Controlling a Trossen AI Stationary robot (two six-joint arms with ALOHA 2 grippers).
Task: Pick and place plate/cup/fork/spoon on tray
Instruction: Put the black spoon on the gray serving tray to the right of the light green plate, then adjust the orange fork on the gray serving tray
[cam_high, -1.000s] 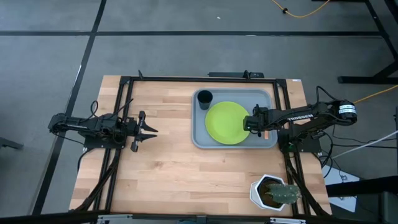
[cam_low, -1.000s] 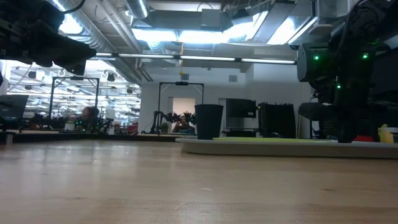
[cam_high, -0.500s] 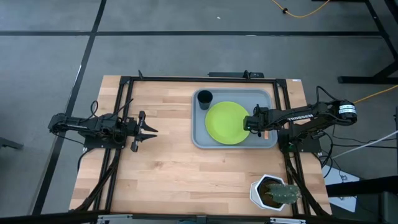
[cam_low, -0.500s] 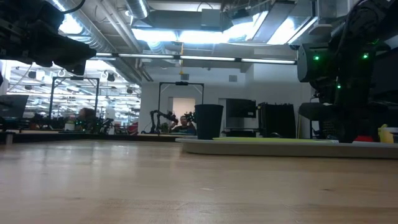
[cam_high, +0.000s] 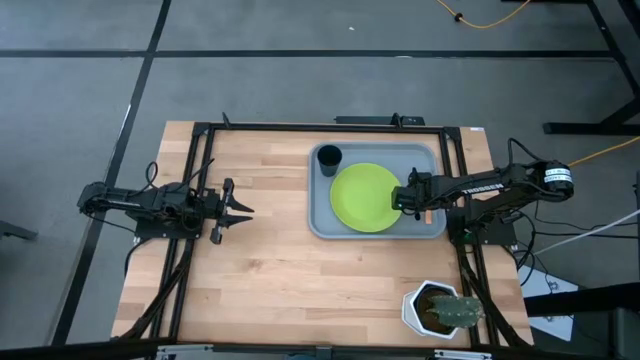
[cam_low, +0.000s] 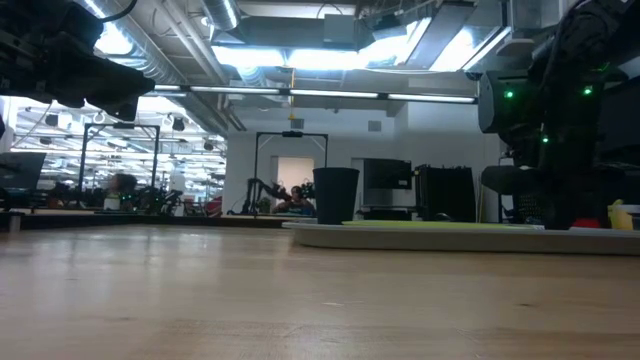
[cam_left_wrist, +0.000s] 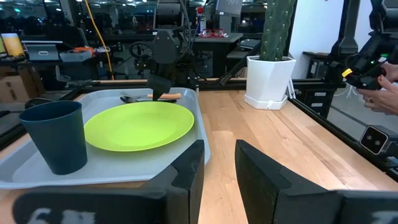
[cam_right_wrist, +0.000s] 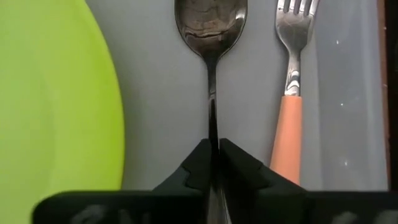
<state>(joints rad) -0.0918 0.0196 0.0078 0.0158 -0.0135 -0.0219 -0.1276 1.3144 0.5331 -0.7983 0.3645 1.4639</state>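
Spoon (cam_right_wrist: 211, 25) handle pinched by right hand (cam_right_wrist: 213, 163); arm reads TROSSEN; left hand (cam_left_wrist: 216, 163) parted.

Pretty evenly lit from overhead, shadows kept soft. Glare is thrown by ceiling lights (cam_low: 300, 55) at the low view's top; the tabletop (cam_low: 250, 310) at the bottom is blurred.

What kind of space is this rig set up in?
Probably a robotics lab or workshop: exposed ceiling ducts and strip lights, more rigs and benches behind the wooden table, a yellow cable across the floor.
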